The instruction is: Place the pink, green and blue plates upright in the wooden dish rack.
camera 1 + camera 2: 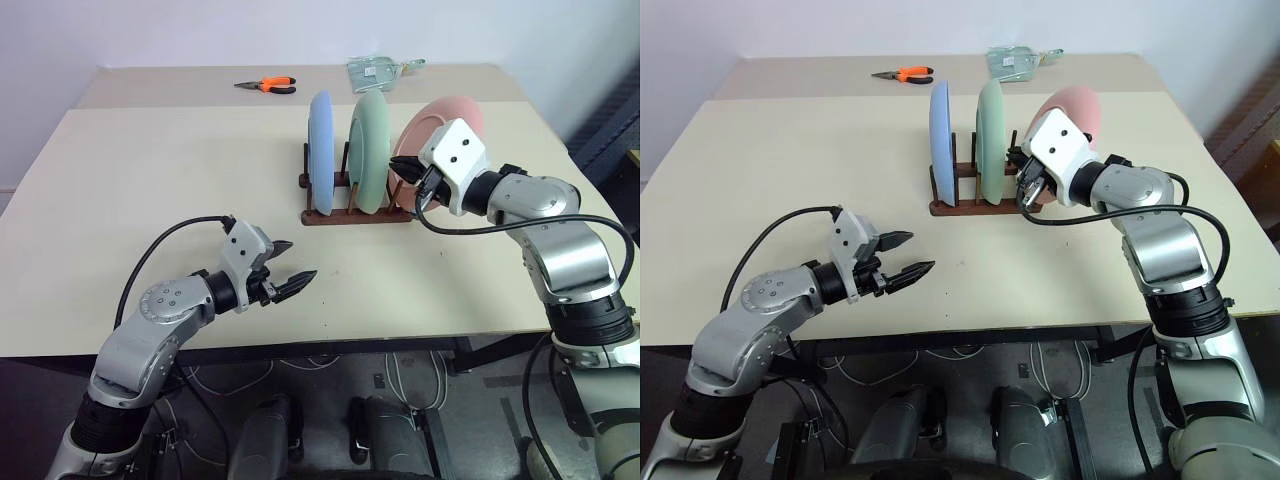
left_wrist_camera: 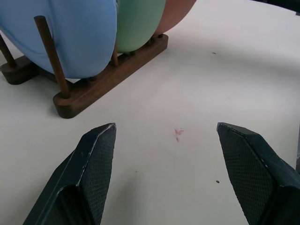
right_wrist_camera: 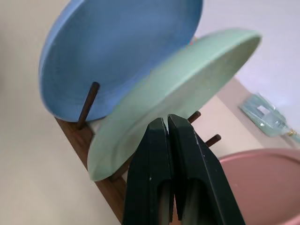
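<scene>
The wooden dish rack [image 1: 357,214] sits right of the table's middle, its 2 rails running across the table from left to right. All 3 plates stand on edge in it, faces turned to the sides: the blue plate [image 1: 320,150] at the left end, the green plate [image 1: 368,150] in the middle, both upright, and the pink plate [image 1: 447,120] at the right end (this one tilts away to the right). The right gripper [image 1: 404,166] hangs between the green and pink plates, its 2 black fingers pressed together with nothing between them. The left gripper [image 1: 290,266] hovers over bare table well in front of the rack, fingers spread wide and empty. The table [image 1: 150,200] is open to the left and front; orange-handled pliers [image 1: 268,85] and a clear packet [image 1: 375,72] lie near the far edge.
</scene>
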Robot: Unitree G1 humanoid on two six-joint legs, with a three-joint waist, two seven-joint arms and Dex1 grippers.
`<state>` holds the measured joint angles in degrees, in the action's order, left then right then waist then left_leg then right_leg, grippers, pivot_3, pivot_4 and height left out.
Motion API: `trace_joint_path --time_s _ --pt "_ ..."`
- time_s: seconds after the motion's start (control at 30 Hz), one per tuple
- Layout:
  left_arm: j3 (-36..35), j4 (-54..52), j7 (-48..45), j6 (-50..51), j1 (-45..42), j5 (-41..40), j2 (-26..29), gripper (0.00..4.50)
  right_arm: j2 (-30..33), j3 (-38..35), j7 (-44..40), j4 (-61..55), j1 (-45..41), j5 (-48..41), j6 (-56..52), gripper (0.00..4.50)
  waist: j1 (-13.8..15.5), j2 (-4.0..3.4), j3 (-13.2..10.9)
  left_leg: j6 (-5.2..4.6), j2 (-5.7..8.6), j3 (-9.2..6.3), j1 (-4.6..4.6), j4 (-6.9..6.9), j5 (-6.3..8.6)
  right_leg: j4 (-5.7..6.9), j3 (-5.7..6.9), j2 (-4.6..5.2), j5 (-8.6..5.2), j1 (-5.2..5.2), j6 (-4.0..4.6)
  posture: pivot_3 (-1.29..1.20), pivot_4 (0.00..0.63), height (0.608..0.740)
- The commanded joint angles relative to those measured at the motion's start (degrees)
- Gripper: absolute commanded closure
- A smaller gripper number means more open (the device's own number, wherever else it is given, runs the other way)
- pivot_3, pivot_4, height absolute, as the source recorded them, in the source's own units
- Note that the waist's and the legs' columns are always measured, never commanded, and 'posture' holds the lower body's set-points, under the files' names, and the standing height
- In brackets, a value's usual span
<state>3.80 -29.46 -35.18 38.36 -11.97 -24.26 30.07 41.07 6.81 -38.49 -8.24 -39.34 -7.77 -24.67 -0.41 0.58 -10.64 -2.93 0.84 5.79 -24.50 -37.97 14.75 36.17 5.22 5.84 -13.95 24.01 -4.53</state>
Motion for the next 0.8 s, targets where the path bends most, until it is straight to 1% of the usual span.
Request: trace_joint_path --time_s 0.03,0.17,0.23,0.3,0.37,0.47,0.57,0.63,0.8 --pt "-0.6 -2.2 0.3 -0.4 0.3 -0.3 0.3 0.96 4.3 -6.4 0.5 0.6 -2.4 1.6 1.8 4.41 0.0 0.00 0.0 0.00 0.00 0.00 0.00 0.00 0.00 0.00 0.00 0.00 0.00 0.00 0.00 0.00 0.150 0.740" --pt "-1.0 -1.8 0.1 -0.7 0.7 -0.4 0.8 0.96 11.5 -12.0 1.4 4.4 -3.0 3.6 1.5 4.41 0.2 -0.02 0.0 0.00 0.01 0.00 0.00 -0.01 0.00 0.00 0.00 0.01 0.00 0.00 0.00 0.00 0.150 0.740" --pt "-1.1 -1.1 -0.2 -1.2 0.8 -0.2 1.1 0.96 14.3 -13.6 1.5 5.7 -0.8 4.8 2.3 4.41 0.2 -0.01 0.0 0.00 0.00 0.00 0.00 0.00 0.01 -0.02 0.00 0.00 0.00 -0.01 0.00 0.00 0.150 0.740" --pt "-0.9 0.0 -0.4 -1.6 0.1 0.0 1.1 0.96 15.6 -13.6 1.2 6.9 2.4 6.1 3.2 4.41 0.0 0.01 0.0 0.00 -0.01 0.00 0.02 0.00 0.01 -0.02 0.00 0.01 0.00 -0.03 0.00 0.00 0.150 0.740" --pt "-0.5 0.6 -0.4 -1.8 -0.4 0.2 0.9 0.96 15.2 -12.5 0.3 7.1 5.4 6.8 5.4 4.41 -0.2 0.02 0.0 0.00 -0.02 0.00 0.07 -0.01 0.00 -0.02 0.00 0.00 0.00 -0.09 0.00 0.00 0.150 0.740" --pt "0.2 1.1 -0.3 -2.1 -0.9 0.5 0.7 0.96 12.5 -11.5 0.0 6.6 6.5 6.0 6.7 4.41 -0.6 -0.12 0.0 0.00 -0.05 0.04 0.12 -0.02 0.00 0.01 -0.02 -0.02 0.00 -0.11 0.00 0.00 0.150 0.740" --pt "0.5 1.0 -0.1 -2.2 -0.8 0.7 0.6 0.96 9.3 -8.7 -0.2 6.9 5.9 7.0 9.2 4.41 -0.4 -0.18 0.0 0.00 -0.09 0.06 0.11 -0.04 -0.01 0.04 -0.03 -0.07 0.00 -0.09 0.00 0.00 0.150 0.740" --pt "-0.2 0.5 0.1 -2.1 -0.2 0.5 0.8 0.96 7.9 -8.2 -0.5 6.7 4.6 6.5 9.5 4.41 -0.2 -0.18 0.0 0.00 -0.10 0.06 0.10 -0.06 -0.01 0.03 -0.03 -0.07 0.00 -0.09 0.00 0.00 0.150 0.740" --pt "-0.8 -0.4 0.8 -1.7 0.9 0.3 0.9 0.96 7.3 -9.3 -2.4 4.8 3.4 4.5 8.5 4.41 0.1 -0.17 -0.1 -0.01 -0.09 0.04 0.07 -0.09 0.00 -0.01 -0.01 -0.06 0.00 -0.11 0.00 0.00 0.150 0.740"
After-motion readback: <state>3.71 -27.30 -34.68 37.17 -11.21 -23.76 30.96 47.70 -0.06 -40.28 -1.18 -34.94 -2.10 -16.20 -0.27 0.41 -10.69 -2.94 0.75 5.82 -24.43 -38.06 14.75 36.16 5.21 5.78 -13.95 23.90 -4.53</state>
